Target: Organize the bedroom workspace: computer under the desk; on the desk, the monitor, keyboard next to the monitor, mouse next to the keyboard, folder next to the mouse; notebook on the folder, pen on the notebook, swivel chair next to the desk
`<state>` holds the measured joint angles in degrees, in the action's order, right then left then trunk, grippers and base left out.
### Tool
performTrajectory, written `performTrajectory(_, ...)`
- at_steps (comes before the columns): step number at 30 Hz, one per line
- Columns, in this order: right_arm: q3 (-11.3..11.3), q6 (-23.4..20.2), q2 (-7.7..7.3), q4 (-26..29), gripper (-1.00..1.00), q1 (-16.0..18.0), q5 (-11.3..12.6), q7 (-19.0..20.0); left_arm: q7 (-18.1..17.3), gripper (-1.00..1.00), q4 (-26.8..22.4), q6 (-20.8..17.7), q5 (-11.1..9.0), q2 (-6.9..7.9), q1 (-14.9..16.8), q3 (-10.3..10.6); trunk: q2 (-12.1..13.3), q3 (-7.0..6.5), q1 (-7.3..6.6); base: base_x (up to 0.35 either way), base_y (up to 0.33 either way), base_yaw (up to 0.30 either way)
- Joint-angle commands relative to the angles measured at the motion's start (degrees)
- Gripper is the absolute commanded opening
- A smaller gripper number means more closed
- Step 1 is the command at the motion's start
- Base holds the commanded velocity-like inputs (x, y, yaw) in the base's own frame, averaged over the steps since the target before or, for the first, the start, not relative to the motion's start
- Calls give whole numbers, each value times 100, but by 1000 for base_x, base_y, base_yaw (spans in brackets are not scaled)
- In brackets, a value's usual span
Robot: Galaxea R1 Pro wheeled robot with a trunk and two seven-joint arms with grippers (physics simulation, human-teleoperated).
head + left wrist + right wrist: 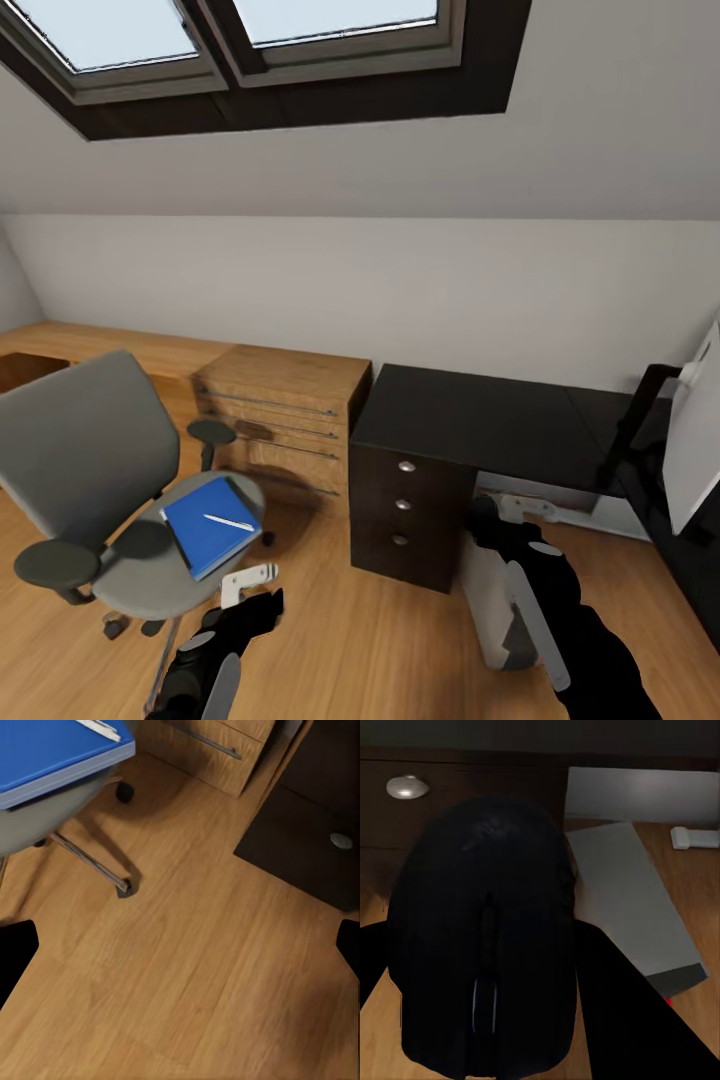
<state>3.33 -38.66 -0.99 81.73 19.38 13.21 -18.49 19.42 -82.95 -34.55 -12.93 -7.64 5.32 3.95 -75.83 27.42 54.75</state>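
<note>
Standing on warm oak planks [380, 640], the swivel chair [85, 440] shows a tall grey upholstered back, round black armrest pads and chrome spokes on casters. On its rounded seat lies the folder [212, 526], a flat bright blue rectangle with a darker spine edge, and across it rests the pen [229, 522], a thin white stick. In the left wrist view the folder's blue slab [52, 754] overhangs the grey seat.

Just beside the chair's far side sits a low oak cabinet [285, 420] with slim metal pulls. Next to it is the desk [480, 420], glossy black on top, its dark brown drawers set with round silver knobs. On the floor beside those drawers stands the computer [492, 600], a pale grey-white box.

The right gripper [490, 520] is closed around the mouse [484, 937], a smooth, rounded black shell with a groove down its middle, held in front of the drawers near the tower. The left gripper [255, 590] hangs low near the seat's front edge, its black fingertips [16, 949] spread wide with nothing between them.
</note>
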Motion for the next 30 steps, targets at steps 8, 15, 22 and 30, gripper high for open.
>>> performTrajectory(8, 124, -5, 1, 7, -100, 4, 90, -65, 54, 100, -19, -18, -61, 0, 4, 4, -3, 6, 3, 254, -210, 0)
performTrajectory(15, 281, -1, -6, 28, -100, 4, 94, -84, 54, 100, -19, -21, -61, 0, 4, 4, -3, 6, 3, 243, -195, 0)
performTrajectory(22, 290, 1, 0, 19, -100, 4, 89, -84, 54, 100, -16, -17, -61, 0, 4, 5, -3, 6, 3, 311, -15, 30)
performTrajectory(30, 298, 0, 2, 11, -100, 4, 85, -90, 54, 100, -13, -17, -61, -2, 4, 9, -3, 6, 3, 325, -1, 187)
